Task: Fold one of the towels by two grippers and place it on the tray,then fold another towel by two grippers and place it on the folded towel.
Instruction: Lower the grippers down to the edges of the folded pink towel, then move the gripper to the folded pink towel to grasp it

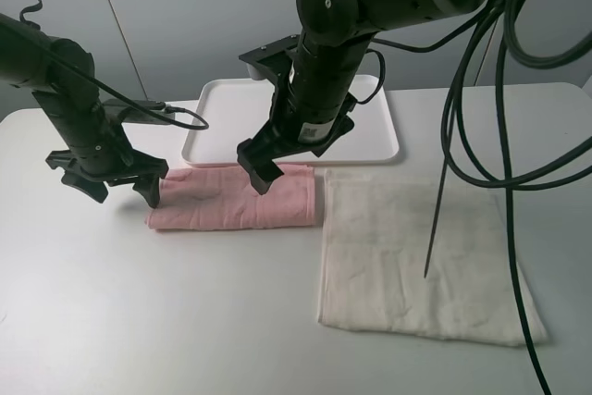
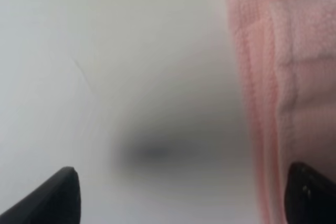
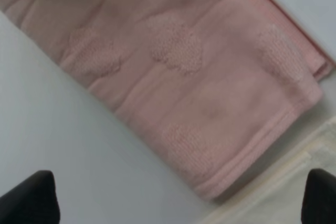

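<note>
A matte, pale grey-white tabletop (image 1: 139,321) fills the scene. It looks smooth and bare apart from the task's things. Behind it stands a plain grey panelled wall with thin seams.

A cream off-white terry towel (image 1: 416,256) lies spread flat in front of the tray's right corner. Black cables hang across it.

The flat white plastic tray (image 1: 240,117), rectangular with a low rim, sits at the back of the table with nothing on it.

A pale pink terry towel (image 1: 222,203) lies just in front of the tray's near rim. It is folded into a long, layered strip running parallel to that rim. The end below the tray's right part lies right beside the cream towel.

The right gripper (image 1: 294,156), black with two fingers, hangs over the pink strip in front of the tray's middle. Its jaws are spread wide and hold nothing.

The left gripper (image 1: 121,190) is low at the strip's other end, off the tray's left corner. It is also spread wide and empty, with one finger at the towel's edge and the other over bare table.

The first towel looks half folded. The next move likely calls for pinching both corners of one end and carrying that end over the other. The finished bundle would then go on the tray.
</note>
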Available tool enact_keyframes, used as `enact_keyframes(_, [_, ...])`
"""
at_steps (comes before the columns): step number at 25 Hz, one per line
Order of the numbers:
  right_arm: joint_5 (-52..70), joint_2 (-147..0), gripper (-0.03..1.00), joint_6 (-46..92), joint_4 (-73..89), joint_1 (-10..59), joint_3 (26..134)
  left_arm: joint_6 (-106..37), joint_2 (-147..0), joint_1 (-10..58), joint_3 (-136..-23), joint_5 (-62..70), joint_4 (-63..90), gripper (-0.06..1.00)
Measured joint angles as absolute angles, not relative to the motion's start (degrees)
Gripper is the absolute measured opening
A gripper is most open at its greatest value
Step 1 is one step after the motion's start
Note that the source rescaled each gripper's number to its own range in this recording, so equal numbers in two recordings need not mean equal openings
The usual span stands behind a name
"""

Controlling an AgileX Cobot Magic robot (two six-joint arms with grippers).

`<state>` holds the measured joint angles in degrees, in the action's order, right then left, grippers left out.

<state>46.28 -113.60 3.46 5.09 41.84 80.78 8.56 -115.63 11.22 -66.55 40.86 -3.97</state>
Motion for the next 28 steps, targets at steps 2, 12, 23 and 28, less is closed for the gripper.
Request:
enact_keyframes(2, [46.3, -113.6, 1.00, 3.6, 5.1, 41.8, 80.8, 8.6, -116.0, 11.2, -66.6, 40.0, -4.0, 1.00])
enact_keyframes(12, [46.4, -113.6, 1.00, 3.9, 4.7, 40.6, 80.8, 8.8, -116.0, 11.4, -66.6, 38.8, -3.7, 1.00])
enact_keyframes(23, [45.0, -113.6, 1.00, 5.5, 4.1, 40.0, 80.8, 8.9, -118.7, 12.2, -67.2, 38.5, -4.4, 0.83])
enact_keyframes(28, [45.0, -113.6, 1.00, 6.0, 4.1, 40.0, 80.8, 10.3, -119.1, 12.4, -67.7, 39.8, -5.4, 0.85])
